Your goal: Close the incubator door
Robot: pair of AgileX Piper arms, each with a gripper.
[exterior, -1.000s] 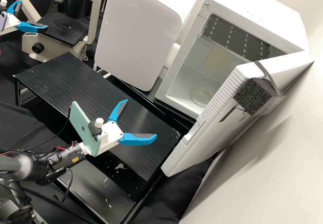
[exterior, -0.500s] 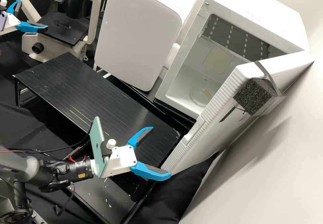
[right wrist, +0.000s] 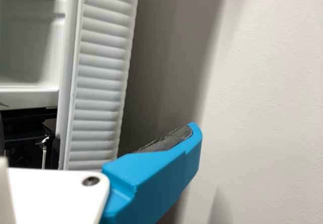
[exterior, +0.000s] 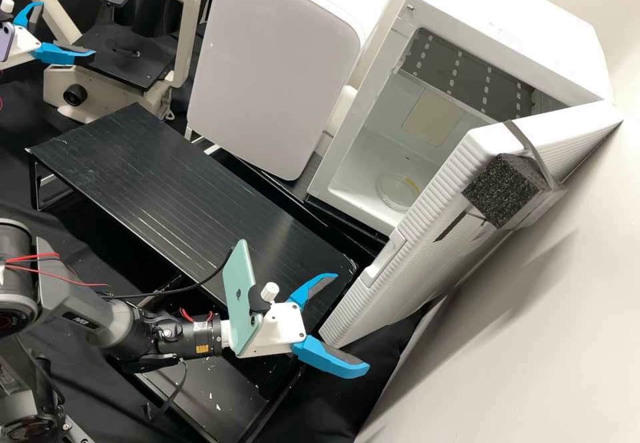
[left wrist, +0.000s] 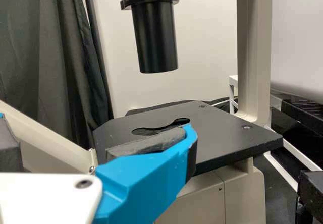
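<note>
The white incubator point(exterior: 513, 36) stands at the right of the high view with its ribbed door point(exterior: 427, 256) swung wide open. Near the door's lower free corner is my right gripper point(exterior: 351, 322), fingers spread and holding nothing; whether one touches the door I cannot tell. In the right wrist view, one blue finger of the right gripper point(right wrist: 98, 128) shows beside the ribbed door edge point(right wrist: 101, 77). My left gripper point(exterior: 67, 30) stands open and empty at the microscope stage, far from the incubator. The left wrist view has the left gripper point(left wrist: 98, 133) in front of that stage.
A beige microscope point(exterior: 187, 36) stands at the back left, and a white device point(exterior: 273, 70) beside the incubator. A low black platform point(exterior: 180, 190) spans the middle. A black foam block point(exterior: 503, 190) is fixed to the door; a pale wall point(exterior: 533, 356) rises behind it.
My right gripper has moved right and toward the front, up to the door's lower corner, its fingers staying apart. The door and left gripper have kept still.
</note>
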